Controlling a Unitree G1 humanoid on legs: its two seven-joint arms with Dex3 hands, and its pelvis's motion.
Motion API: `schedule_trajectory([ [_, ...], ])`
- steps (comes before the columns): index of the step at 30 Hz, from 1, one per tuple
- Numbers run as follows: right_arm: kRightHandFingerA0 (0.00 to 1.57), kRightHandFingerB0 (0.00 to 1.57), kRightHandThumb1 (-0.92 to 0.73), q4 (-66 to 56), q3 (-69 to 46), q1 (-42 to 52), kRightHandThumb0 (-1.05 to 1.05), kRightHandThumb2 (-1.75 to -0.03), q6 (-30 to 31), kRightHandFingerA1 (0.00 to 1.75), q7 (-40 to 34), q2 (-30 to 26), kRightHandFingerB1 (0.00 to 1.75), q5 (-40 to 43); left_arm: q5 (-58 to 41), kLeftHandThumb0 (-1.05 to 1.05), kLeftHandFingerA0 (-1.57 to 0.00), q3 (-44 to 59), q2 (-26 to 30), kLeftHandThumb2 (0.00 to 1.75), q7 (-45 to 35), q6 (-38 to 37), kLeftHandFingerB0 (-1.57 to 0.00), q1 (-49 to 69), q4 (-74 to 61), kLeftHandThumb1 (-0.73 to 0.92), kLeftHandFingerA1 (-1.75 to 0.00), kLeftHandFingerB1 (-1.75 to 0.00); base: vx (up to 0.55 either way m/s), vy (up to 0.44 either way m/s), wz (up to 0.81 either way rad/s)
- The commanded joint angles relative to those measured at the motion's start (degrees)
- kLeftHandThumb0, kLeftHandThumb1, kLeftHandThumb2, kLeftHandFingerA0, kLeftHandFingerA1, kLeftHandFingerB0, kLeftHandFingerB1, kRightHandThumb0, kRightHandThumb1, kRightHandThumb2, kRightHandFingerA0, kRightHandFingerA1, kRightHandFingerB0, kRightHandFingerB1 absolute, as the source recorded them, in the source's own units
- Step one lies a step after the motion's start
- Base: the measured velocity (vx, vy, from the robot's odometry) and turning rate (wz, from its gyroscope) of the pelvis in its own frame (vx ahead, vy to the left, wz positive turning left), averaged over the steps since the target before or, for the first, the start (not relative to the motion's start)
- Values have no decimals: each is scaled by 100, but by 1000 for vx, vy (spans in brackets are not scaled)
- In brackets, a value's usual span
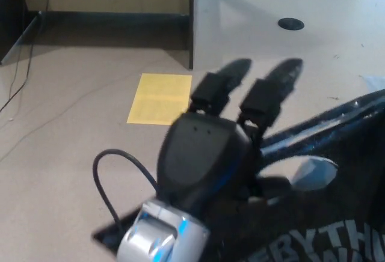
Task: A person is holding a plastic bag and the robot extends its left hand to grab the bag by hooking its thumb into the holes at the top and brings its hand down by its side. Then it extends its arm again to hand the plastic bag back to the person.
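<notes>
At frame centre the left hand [210,148] has fingers [225,79] extended, thumb apparently hooked into the bag [337,214] at lower right to carry it.

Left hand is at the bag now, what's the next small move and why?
Probably hold the reach and work the thumb into the bag's top opening. The left hand is out with both fingers pointing straight ahead, above the black plastic bag, whose top edge runs just right of the palm. The thumb is hidden behind the hand, so I can't confirm it is hooked.
</notes>
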Motion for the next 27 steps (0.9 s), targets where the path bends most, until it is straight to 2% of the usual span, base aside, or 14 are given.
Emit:
schedule_trajectory([
  [1,37,27,-54,-32,-128,-94,-51,-86,77,51,1,-96,45,129,506,-62,0,397,153,81,1173,310,-9,-515,605,39,-32,-29,0,0,0],
  [3,37,25,-53,-30,-137,-86,-50,-87,30,52,-1,-103,45,135,525,-66,-5,377,143,76,1290,294,-7,-524,726,40,-33,-24,0,0,0],
  [5,36,26,-54,-91,-101,8,-53,-86,-26,52,-49,-120,45,86,548,-65,-5,315,132,75,1438,286,-9,-459,854,41,-31,-26,0,0,0],
  [7,33,28,-53,-75,-102,-1,-51,-85,-55,50,-19,-122,46,92,544,-64,-3,299,136,77,1533,291,-7,-480,1015,41,-38,-30,0,0,0],
  [8,37,37,-68,-76,-100,-8,-44,-61,-35,35,-10,-123,33,89,536,-65,-6,295,132,76,1576,289,-3,-491,1056,42,-39,-30,0,0,0],
  [9,37,37,-68,-77,-97,-19,-44,-61,-5,35,3,-124,33,86,526,-65,-6,288,128,76,1631,290,-3,-505,1111,42,-39,-30,0,0,0],
  [10,33,28,-54,-68,-106,-31,-51,-86,-11,50,10,-119,46,97,534,-67,-10,249,97,73,1716,309,-6,-521,1205,42,-39,-30,0,0,0],
  [11,33,28,-54,-61,-108,-55,-52,-86,-6,50,14,-119,46,95,528,-34,0,228,77,85,1776,317,0,-558,1276,23,-48,-49,0,0,0],
  [15,34,28,-54,-39,-132,-181,-53,-86,33,50,27,-102,45,104,472,-34,0,175,45,86,2088,315,0,-821,1631,26,-47,-49,0,0,0],
  [20,32,27,-54,-40,-97,-137,-52,-86,74,50,-34,-90,45,53,360,-33,0,2,-155,88,2059,403,0,-854,1773,29,-48,-48,0,0,0],
  [21,33,28,-54,-48,-76,-145,-52,-86,68,50,-53,-97,45,26,394,-66,-17,-30,-194,74,2045,460,-7,-886,1785,44,-42,-33,0,0,0],
  [27,31,29,-54,-84,-65,-104,-52,-86,57,49,-12,-118,46,37,505,-66,-17,-201,-263,75,2155,611,-6,-1003,1861,44,-44,-31,0,0,0],
])
